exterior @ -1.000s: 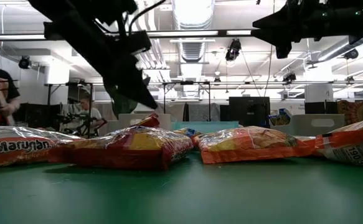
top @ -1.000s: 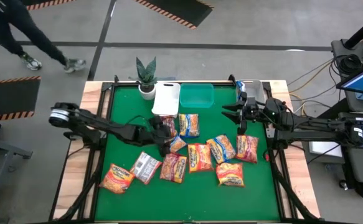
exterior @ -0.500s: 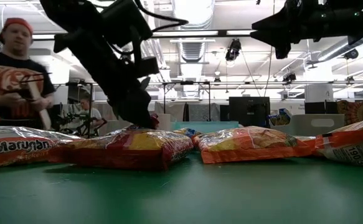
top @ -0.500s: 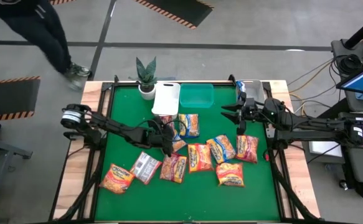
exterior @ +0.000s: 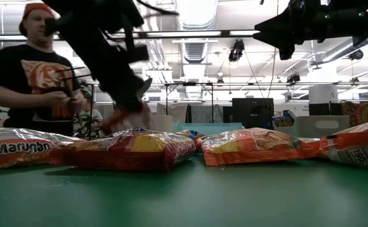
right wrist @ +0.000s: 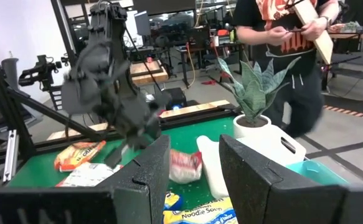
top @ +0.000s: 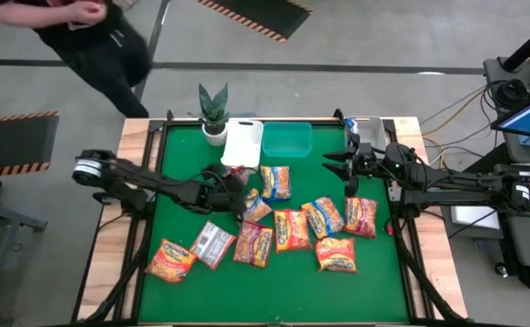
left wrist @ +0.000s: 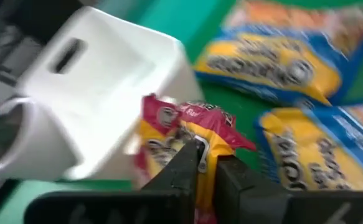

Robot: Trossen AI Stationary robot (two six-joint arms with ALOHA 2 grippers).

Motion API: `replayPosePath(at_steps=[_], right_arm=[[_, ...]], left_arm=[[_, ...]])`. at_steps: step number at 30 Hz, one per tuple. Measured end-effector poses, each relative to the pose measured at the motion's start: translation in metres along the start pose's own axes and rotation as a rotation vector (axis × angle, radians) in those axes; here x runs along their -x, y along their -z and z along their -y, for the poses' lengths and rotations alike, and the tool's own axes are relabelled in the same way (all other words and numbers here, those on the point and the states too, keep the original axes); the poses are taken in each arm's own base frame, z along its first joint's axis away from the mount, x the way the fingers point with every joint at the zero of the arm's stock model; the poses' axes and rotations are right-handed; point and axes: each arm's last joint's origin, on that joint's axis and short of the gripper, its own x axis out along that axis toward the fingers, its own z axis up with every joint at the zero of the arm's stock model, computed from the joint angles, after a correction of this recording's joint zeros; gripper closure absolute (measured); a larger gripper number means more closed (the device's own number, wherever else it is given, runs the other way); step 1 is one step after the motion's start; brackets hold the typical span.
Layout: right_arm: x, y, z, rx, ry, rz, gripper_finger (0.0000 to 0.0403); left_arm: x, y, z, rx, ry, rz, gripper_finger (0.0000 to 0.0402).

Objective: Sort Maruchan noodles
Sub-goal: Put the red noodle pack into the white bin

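Note:
Several Maruchan noodle packets (top: pixel 292 229) lie flat on the green table (top: pixel 183 300), orange-yellow, red-brown and blue-marked. My left gripper (top: pixel 235 188) is near the middle of the table, just in front of the white bin (top: pixel 243 143), and is shut on a red-and-yellow packet (left wrist: pixel 187 124). That packet also shows in the low view (exterior: pixel 124 117) and in the right wrist view (right wrist: pixel 184 165). My right gripper (top: pixel 346 169) hovers open over the far right of the table with nothing between its fingers (right wrist: pixel 149 180). My left gripper pinches the red-and-yellow packet between its two fingers at the packet's crinkled end (left wrist: pixel 201 148). The fingers come at it from above, slanting. The packet hangs below them, clear of the table and of the packets beneath.
At the far edge stand the white bin, a teal bin (top: pixel 287 139) and a grey bin (top: pixel 369 130), with a potted plant (top: pixel 214 109) to their left. A person (top: pixel 92 36) stands beyond the table's far left corner. Bare green table lies along the near edge.
My left gripper has dipped onto the packets at mid-table, shut on the red-and-yellow packet, and risen with it a little toward the far left. The packet is now lifted clear. The person has walked up behind the far left corner.

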Motion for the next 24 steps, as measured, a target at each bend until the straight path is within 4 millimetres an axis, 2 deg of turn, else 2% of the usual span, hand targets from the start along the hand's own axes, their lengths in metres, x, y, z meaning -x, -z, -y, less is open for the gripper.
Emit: replayPosePath(at_steps=[7, 14, 19, 24], right_arm=[[0.000, 0.000, 0.000, 0.000, 0.000, 0.000, 0.0275], [0.000, 0.000, 0.000, 0.000, 0.000, 0.001, 0.0275], [0.000, 0.000, 0.000, 0.006, 0.000, 0.001, 0.0275], [0.000, -0.002, 0.000, 0.007, -0.001, 0.005, 0.0275]], left_arm=[[0.047, -0.021, -0.044, 0.124, -0.035, 0.158, 0.0400], [0.088, -0.033, -0.086, 0.251, -0.072, 0.330, 0.0401], [0.107, -0.045, -0.103, 0.322, -0.065, 0.459, 0.0401], [0.113, -0.057, -0.112, 0.335, -0.087, 0.547, 0.0401]])
